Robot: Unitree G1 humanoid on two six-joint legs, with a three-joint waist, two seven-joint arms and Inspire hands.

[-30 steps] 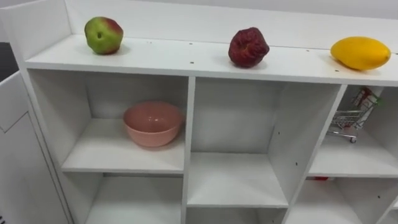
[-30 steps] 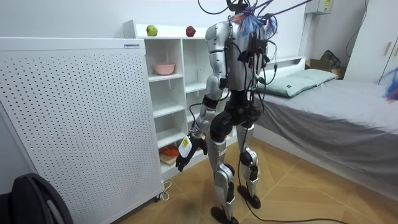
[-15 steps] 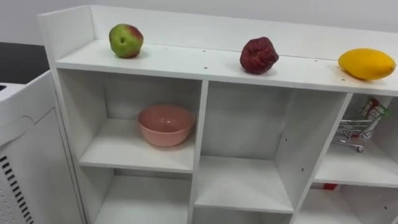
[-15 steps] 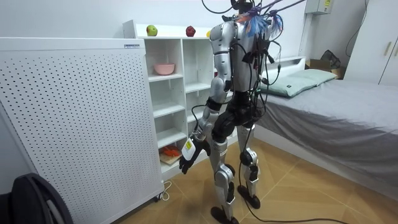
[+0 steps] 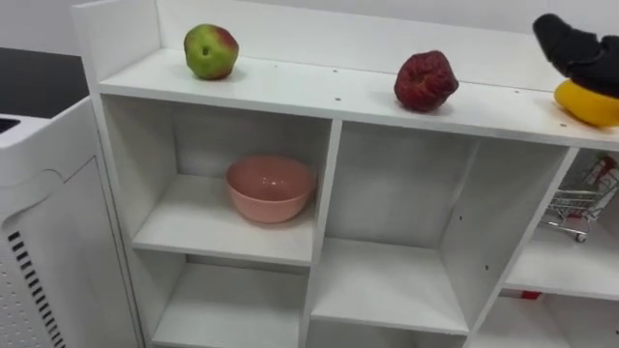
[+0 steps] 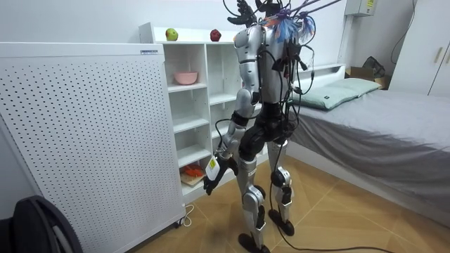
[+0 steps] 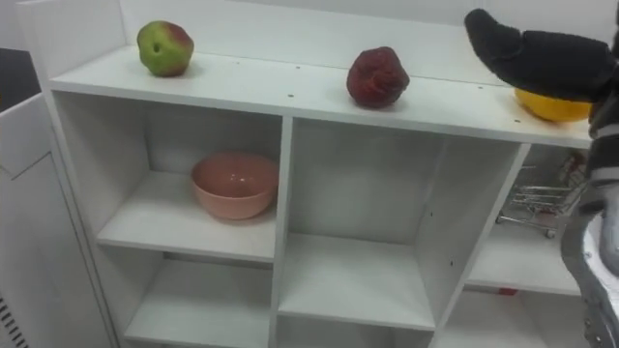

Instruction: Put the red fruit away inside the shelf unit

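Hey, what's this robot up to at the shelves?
The robot stands at a white shelf unit, its open right hand raised over a yellow oval fruit on the top board. A green-red apple and a dark red wrinkled fruit sit there too, untouched. Its left hand hangs by its side.

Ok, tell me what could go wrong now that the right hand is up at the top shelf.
1. The right hand is over the yellow fruit near the top shelf's front edge; a clumsy touch might roll it off.
2. The red fruit is next along the shelf and could get knocked in a sweep.
3. The left hand hangs low, too far to catch anything.
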